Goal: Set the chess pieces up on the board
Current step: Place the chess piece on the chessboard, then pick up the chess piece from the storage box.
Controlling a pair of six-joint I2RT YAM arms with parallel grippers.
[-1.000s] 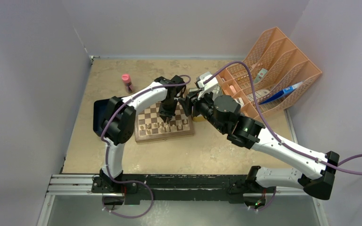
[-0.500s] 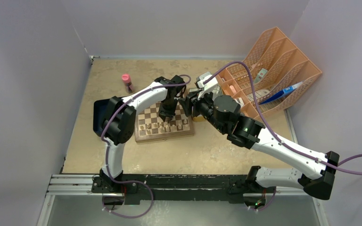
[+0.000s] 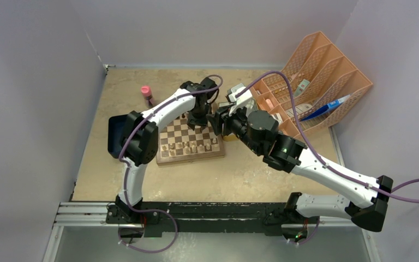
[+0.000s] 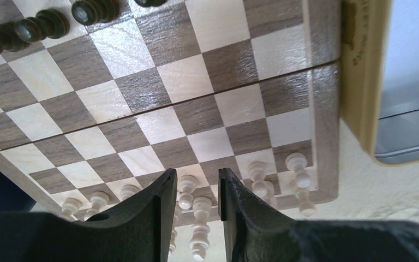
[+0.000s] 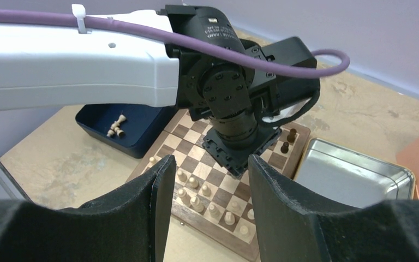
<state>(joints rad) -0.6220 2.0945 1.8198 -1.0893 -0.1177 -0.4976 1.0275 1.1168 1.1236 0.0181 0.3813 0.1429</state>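
Note:
The board [image 3: 174, 132] lies mid-table, with pale chess pieces [image 3: 193, 146] in its two near rows. My left gripper [image 3: 199, 121] hangs over the board's far half. In the left wrist view it [image 4: 195, 177] is open and holds nothing. Pale pieces [image 4: 187, 191] stand below the gap, and dark pieces [image 4: 33, 30] line the opposite side of the board [image 4: 142, 109]. My right gripper [image 5: 210, 159] is open and empty, hovering off the board's right side and facing the left wrist [image 5: 234, 103]. Below it are the pale rows [image 5: 196, 191] and two dark pieces [image 5: 289, 139].
A dark blue tray [image 5: 142, 139] left of the board holds a few pale pieces [image 5: 115, 126]. A metal tin [image 5: 354, 174] sits against the board's right edge. A pink-capped bottle [image 3: 147, 95] stands at the back left. An orange file rack [image 3: 316, 76] fills the back right.
My left gripper has opened and lifted away from the pale near rows toward the board's far side, empty. The right arm has not moved.

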